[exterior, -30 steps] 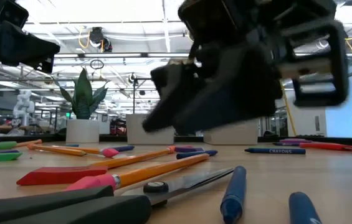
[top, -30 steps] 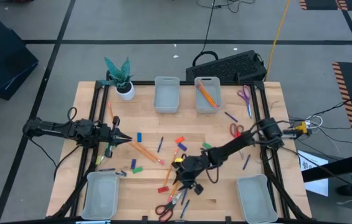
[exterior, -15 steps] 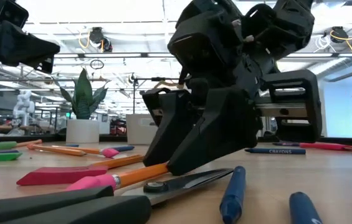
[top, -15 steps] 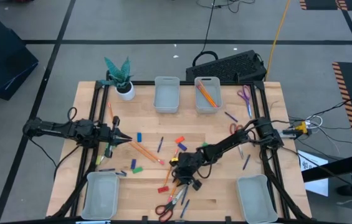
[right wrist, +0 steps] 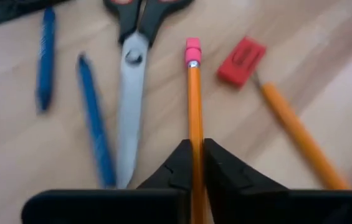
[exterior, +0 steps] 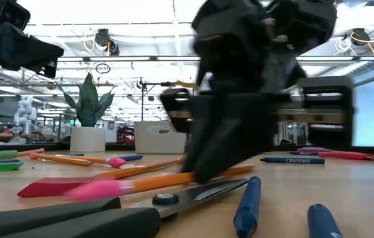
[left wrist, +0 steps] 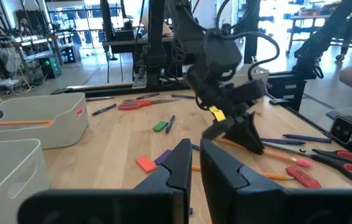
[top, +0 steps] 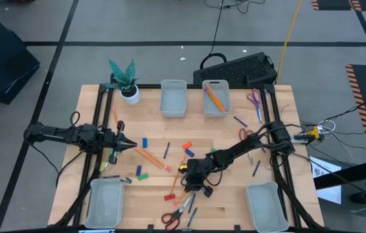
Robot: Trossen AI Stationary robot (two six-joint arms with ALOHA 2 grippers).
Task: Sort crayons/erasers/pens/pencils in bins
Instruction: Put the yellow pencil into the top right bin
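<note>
1. We have the right gripper [top: 190, 183] low in the middle of the high view, its fingers [right wrist: 177, 167] clamped on an orange pencil [right wrist: 194, 118] whose pink end points away from the wrist camera.
2. Scissors [right wrist: 130, 81] lie just beside that pencil, with a red eraser [right wrist: 241, 60] and a second pencil [right wrist: 297, 134] on its other side, so we should lift straight up before swinging away.
3. We judge the best target to be the bin [top: 216, 99] at the upper middle of the high view, which already holds pencils; the bin [top: 173, 98] beside it looks empty.
4. We should carry the pencil high enough to pass over the loose items between.
5. The left gripper [top: 128, 144] waits at the left of the high view, fingers pressed together, holding nothing.
</note>
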